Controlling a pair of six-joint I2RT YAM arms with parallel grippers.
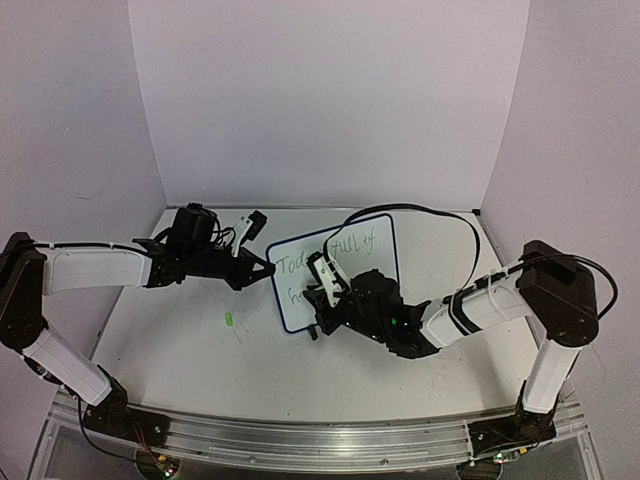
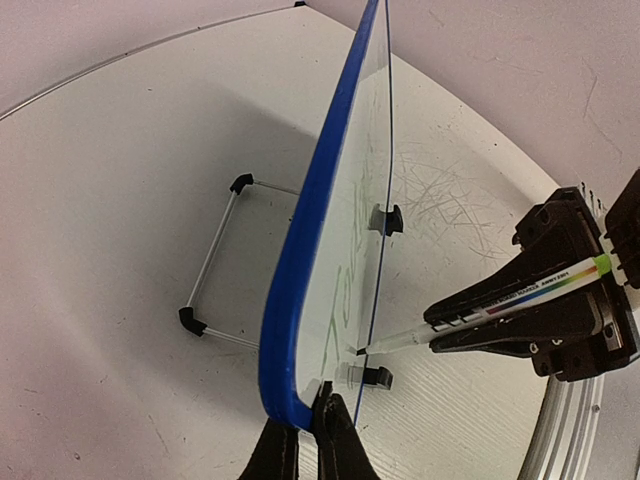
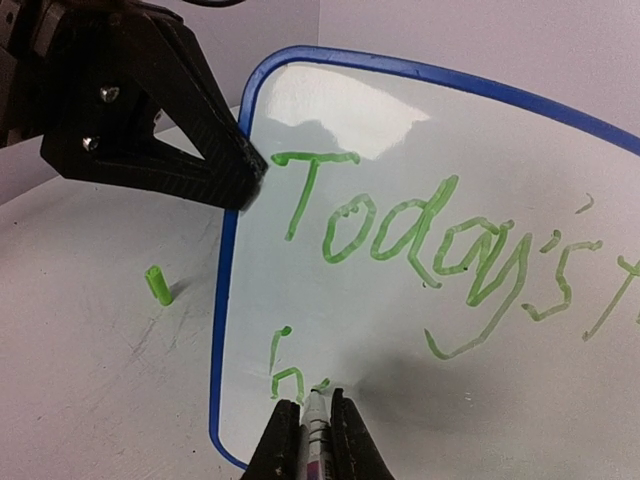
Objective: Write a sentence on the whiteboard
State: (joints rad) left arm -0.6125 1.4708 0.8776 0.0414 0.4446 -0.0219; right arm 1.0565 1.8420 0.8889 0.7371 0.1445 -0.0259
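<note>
The whiteboard (image 1: 372, 262) stands tilted at mid-table, with a blue frame (image 2: 300, 250) around its white face (image 3: 430, 120). My left gripper (image 1: 268, 268) is shut on the board's left edge, its jaws pinching the frame near its upper corner. My right gripper (image 3: 312, 425) is shut on a white marker (image 3: 314, 430), also seen side-on in the left wrist view (image 2: 500, 305). The marker's tip touches the board's face. The sentence (image 3: 430, 240) is green cursive: "Today's" and "full of" on the top line. Below it is an "h" (image 3: 290, 375) and a fresh stroke at the tip.
A green marker cap (image 1: 229, 320) lies on the table left of the board (image 3: 157, 284). The board's wire stand (image 2: 215, 265) props it from behind. The right arm's black cable (image 1: 440, 212) loops over the board's far right corner. Booth walls close three sides.
</note>
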